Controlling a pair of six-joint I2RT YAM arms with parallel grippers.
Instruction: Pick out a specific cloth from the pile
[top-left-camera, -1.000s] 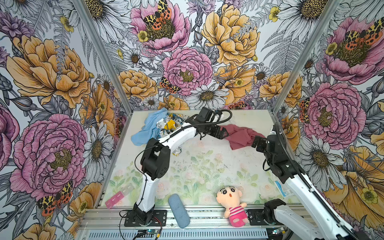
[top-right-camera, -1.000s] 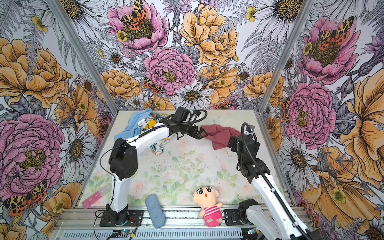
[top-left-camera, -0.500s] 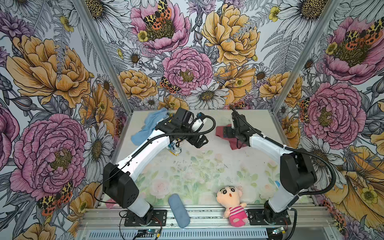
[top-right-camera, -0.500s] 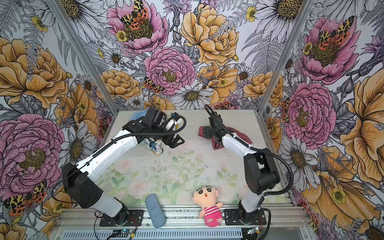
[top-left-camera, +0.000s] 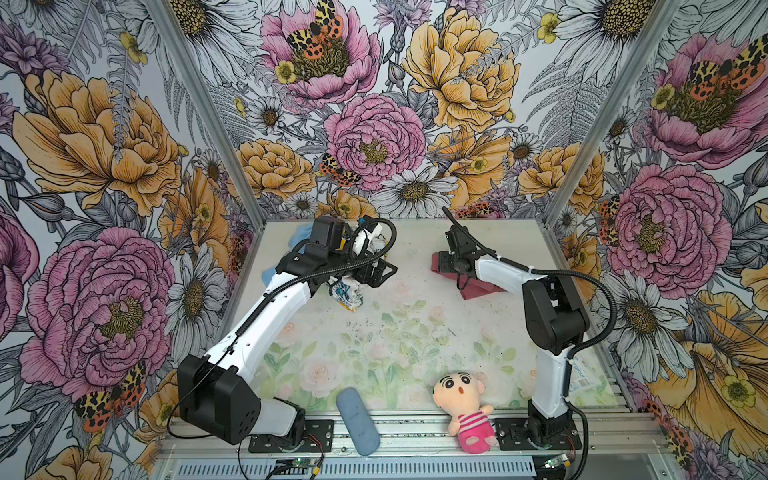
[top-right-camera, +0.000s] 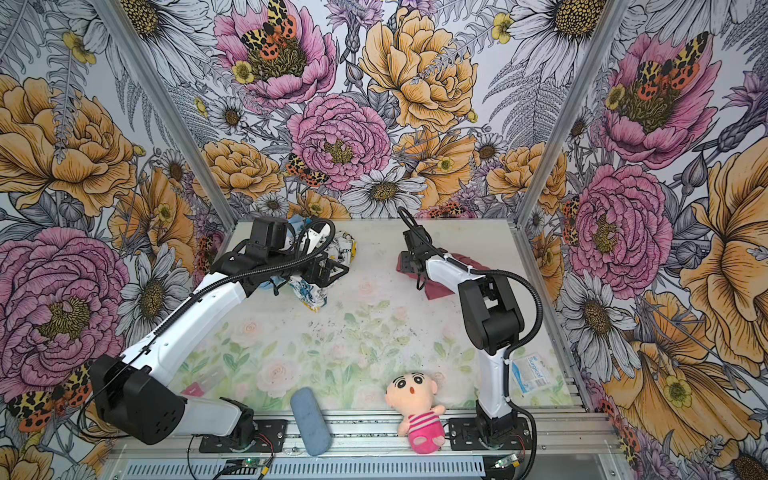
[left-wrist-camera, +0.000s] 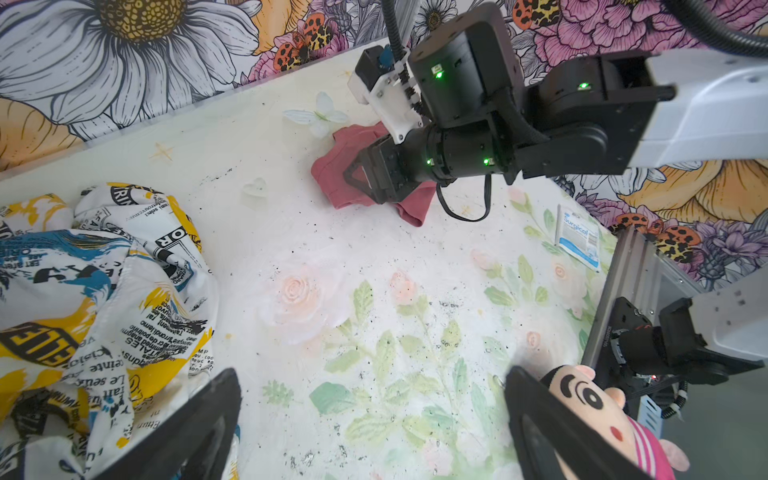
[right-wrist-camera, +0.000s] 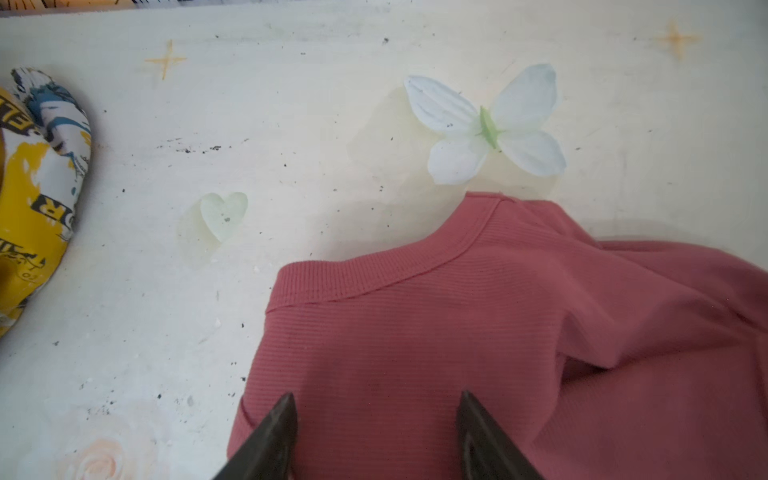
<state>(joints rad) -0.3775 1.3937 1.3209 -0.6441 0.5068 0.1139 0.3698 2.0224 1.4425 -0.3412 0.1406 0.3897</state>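
Grasping the cloth (right-wrist-camera: 457, 332), which lies well apart from the pile (left-wrist-camera: 104, 291).
My right end effector (right-wrist-camera: 376, 395) straddles it, jaws apart; next I pinch and lift. My left end effector (left-wrist-camera: 372, 374) gapes, idle.

The blue-and-white packet (top-right-camera: 533, 372) on the tabletop (top-right-camera: 374, 253) beside the right arm's base carries the blue word "Surgical", legible in a top view and in the left wrist view. The printed cloth (left-wrist-camera: 104, 291) in the pile (top-left-camera: 348, 293) bears newspaper-style lettering, seen upside down. Large "OR" and "ELE" can be read, also what looks like "TALES" and "Le seu"; its finer lines are too small to read.
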